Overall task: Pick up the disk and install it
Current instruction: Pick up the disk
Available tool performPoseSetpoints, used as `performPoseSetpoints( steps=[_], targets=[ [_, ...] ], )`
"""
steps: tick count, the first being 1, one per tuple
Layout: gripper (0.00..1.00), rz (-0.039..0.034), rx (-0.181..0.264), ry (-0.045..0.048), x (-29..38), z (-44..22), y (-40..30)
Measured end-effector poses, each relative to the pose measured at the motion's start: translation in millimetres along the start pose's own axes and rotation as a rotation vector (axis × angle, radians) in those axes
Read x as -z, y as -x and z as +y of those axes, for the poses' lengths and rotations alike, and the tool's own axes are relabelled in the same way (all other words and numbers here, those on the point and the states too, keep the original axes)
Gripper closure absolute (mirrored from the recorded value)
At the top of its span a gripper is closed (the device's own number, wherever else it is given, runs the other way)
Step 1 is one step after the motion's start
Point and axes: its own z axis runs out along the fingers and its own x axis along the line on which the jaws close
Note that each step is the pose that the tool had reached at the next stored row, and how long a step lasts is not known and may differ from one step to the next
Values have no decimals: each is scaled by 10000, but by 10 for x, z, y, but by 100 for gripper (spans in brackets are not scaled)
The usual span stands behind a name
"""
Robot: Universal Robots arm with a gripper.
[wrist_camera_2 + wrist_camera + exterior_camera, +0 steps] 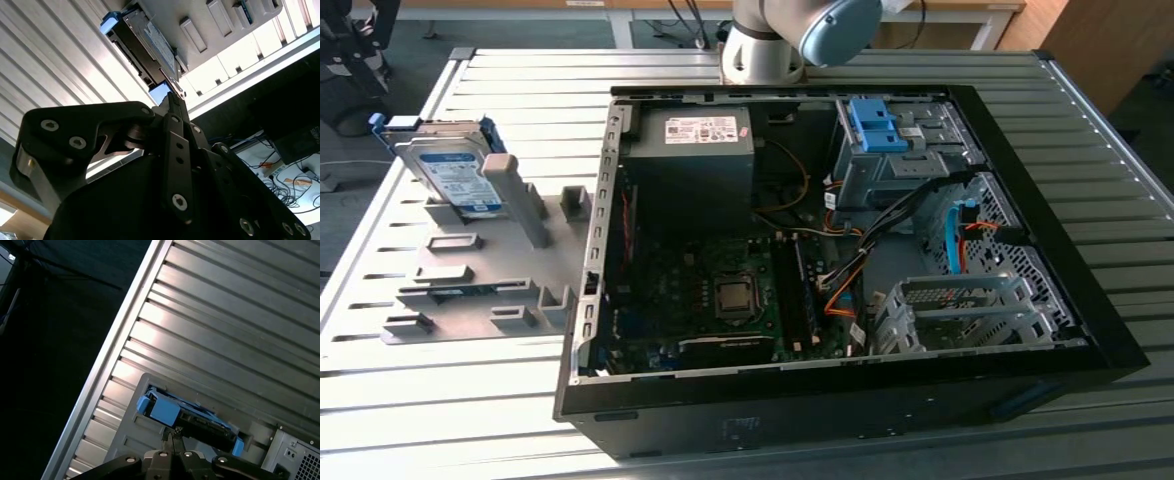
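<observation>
The black metal pincer (pixel 172 432) is clenched in both wrist views, its two slim fingers pressed together at the tips with nothing between them. In the second wrist view the pincer (pixel 172 99) points tip-first at the task's thing.

The flat rectangular silver-grey disk (pixel 192 417), with blue plastic side rails, lies ahead of the fingertips and beyond them. Whether the tips are close to it cannot be told from the wrist views. In the exterior view the disk (pixel 454 168) stands on edge, tilted, its white-and-blue label showing, slotted into a pale grey moulded fixture plate (pixel 467 270), with nothing touching it. In the second wrist view the disk (pixel 150 42) shows its narrow edge to the pincer, with a blue rail end nearest the tips.

The fixture plate rests on a slatted silver metal table (pixel 520 70). Just beside the plate, toward the exterior view's right, sits an open black computer case (pixel 854 400). The grey robot arm (pixel 774 40) rises at the case's far edge, with its gripper near the disk.
</observation>
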Motion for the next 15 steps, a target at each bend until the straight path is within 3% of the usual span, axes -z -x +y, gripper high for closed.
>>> performPoseSetpoints(
  steps=[15],
  targets=[
    [89,20,438,6,0,0,0]
  ],
)
